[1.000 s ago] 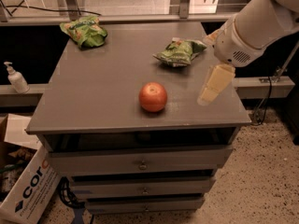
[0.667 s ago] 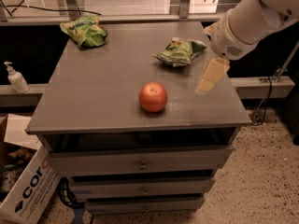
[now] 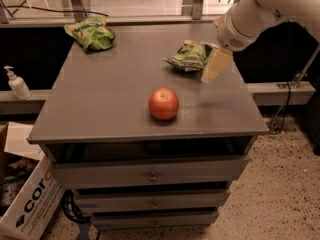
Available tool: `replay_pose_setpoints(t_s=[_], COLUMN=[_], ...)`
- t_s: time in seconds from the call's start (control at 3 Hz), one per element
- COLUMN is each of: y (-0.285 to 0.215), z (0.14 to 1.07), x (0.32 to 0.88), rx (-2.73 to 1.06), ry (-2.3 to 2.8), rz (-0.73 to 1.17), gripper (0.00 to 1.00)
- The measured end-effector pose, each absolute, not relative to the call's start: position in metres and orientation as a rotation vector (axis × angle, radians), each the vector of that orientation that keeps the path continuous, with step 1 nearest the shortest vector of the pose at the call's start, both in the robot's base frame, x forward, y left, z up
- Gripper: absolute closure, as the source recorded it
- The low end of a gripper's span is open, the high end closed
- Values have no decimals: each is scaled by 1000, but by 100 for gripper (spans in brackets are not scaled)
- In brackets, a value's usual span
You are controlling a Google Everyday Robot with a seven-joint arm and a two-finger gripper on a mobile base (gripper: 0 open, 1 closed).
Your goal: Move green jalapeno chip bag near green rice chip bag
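Observation:
The green jalapeno chip bag [image 3: 191, 55], dull olive-green with pale patches, lies at the back right of the grey table [image 3: 115, 94]. The green rice chip bag [image 3: 90, 32], brighter green with orange print, lies at the table's back left corner, far from the other bag. My gripper [image 3: 216, 64] hangs from the white arm [image 3: 250, 16] that comes in from the upper right. It sits just to the right of the jalapeno bag, close to its right end and low over the table. It holds nothing that I can see.
A red apple [image 3: 163, 103] sits near the front middle of the table. Drawers [image 3: 150, 174] are below the top. A soap bottle [image 3: 16, 83] stands on a ledge at the left. A cardboard box [image 3: 25, 204] is on the floor at the lower left. A cable [image 3: 285, 104] hangs at the right.
My gripper has moved back and a little left, from beside the table's right edge to right next to the jalapeno bag. The bags and the apple have not moved.

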State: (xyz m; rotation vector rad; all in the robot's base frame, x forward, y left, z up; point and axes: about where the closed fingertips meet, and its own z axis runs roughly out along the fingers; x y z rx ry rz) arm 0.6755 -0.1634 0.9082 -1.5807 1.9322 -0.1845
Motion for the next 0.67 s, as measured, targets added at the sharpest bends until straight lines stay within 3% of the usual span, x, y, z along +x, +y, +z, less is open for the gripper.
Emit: replay_pose_setpoints(t_s=[0.67], y=[-159], z=[889], x=[742], rx=[-1467], ry=[1949], rz=[-99], gripper=[0])
